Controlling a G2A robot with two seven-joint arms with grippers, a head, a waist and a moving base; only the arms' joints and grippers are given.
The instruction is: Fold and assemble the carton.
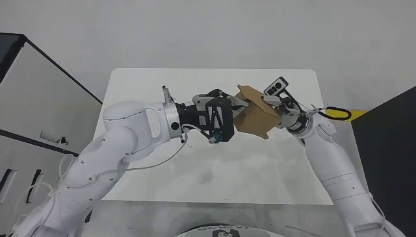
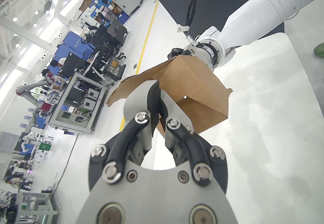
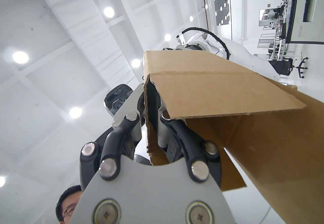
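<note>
You have the carton (image 1: 257,115) lifted above the middle of the table (image 1: 195,172), held between both arms. It is plain brown cardboard, opened into a box shape, with loose flaps sticking out and one end open. Your left gripper (image 2: 155,90) is clamped on a panel edge at that end. Your right gripper (image 3: 149,101) is clamped on a flap at the opposite end.

The brown carton (image 1: 255,115), opened into a tube with loose flaps, hangs tilted above the table (image 1: 273,172).
</note>
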